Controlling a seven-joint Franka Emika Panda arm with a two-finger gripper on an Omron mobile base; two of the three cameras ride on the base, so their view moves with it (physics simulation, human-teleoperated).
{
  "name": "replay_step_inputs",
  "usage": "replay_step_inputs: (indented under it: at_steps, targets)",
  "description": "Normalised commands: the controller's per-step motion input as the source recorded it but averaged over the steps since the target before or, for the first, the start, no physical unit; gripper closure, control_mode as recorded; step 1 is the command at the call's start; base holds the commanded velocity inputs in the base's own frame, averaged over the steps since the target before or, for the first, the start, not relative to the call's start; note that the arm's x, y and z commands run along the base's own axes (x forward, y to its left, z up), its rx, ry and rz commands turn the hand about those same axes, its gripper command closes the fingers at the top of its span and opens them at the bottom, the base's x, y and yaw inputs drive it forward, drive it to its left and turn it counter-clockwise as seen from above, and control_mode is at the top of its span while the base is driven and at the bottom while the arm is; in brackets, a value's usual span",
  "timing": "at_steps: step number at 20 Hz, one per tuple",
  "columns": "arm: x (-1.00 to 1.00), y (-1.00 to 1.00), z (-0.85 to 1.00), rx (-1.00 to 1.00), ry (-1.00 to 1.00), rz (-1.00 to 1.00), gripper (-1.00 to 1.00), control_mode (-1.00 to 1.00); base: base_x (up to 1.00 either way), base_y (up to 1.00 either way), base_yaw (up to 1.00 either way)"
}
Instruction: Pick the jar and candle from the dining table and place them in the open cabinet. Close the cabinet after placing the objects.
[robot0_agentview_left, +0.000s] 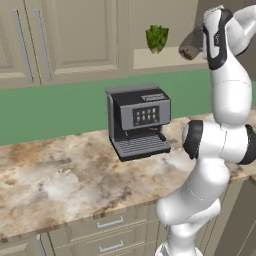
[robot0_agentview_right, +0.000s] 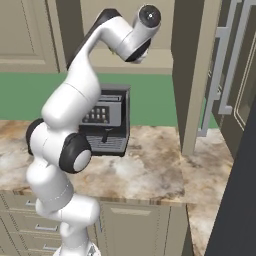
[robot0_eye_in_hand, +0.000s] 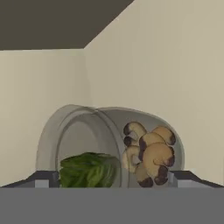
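Glass jar (robot0_eye_in_hand: 131, 144) (tipped) in cabinet (robot0_eye_in_hand: 166, 65)

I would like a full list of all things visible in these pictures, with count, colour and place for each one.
jar: one, smoky grey glass with brown pieces inside, held tipped between the gripper's fingers, just above the open cabinet's shelf.
green leafy thing: one, green, on the same shelf, seen through the jar in the hand view.
cabinet: one, beige, open, above the counter.
cabinet door: one, beige with a long silver handle, swung open.
coffee machine: one, dark grey, on the counter against the green wall.
counter: one, brown-and-white marbled top, beige drawers below.
gripper: one, dark fingertips, holding the jar.
arm: one, white with dark joints, reaching up into the cabinet.
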Motion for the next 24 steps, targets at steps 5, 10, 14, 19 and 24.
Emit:
replay_step_inputs:
  at_steps: [5,10,14,19,24]
  targets:
    - [0.46,0.13,0.00,0.08,-0.18,0.00,-1.00,-1.00,0.00,0.00,0.00]
    - [0.08,0.06,0.00,0.03,-0.04,0.02,-1.00,-1.00,0.00,0.00,0.00]
    - [-0.57,0.00,0.01,0.00,-0.02,0.04,-1.00,-1.00,0.00,0.00,0.00]
    - [-0.39,0.16,0.04,-0.05,-0.11,0.12,-1.00,-1.00,0.00,0.00,0.00]
    - [-0.54,-0.05,0.03,-0.03,-0.01,0.10,-1.00,-1.00,0.00,0.00,0.00]
